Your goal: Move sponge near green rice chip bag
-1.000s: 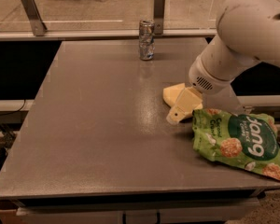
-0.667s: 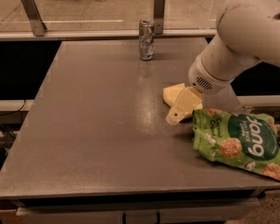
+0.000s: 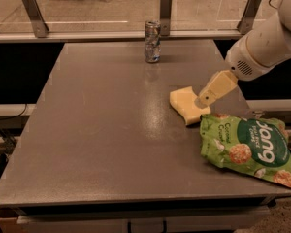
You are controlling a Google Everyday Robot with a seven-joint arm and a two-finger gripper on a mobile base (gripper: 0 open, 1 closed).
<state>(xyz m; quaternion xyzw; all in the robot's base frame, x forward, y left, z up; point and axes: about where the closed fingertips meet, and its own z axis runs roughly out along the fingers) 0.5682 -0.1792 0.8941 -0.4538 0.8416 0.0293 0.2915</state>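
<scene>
While crowded along its right side, leaves wide bare room across the left and front of the grey surface (image 3: 102,144). Ends at the back against a rail with metal posts (image 3: 166,11), and drops off plainly at the front and sides.

Reaches in from the upper right as a white arm (image 3: 266,42), ending in a cream gripper (image 3: 202,100) lowered to the right edge of the sponge (image 3: 184,103); open or closed, cannot tell.

Shows the green chip bag (image 3: 247,147) lying flat at the front right corner, stretched out to the surface's right edge.

Places the sponge flat just beyond the bag's upper left corner, very near; touching or not, cannot tell.

Shows a crumpled can (image 3: 152,41) upright near the back edge, well apart from both.
</scene>
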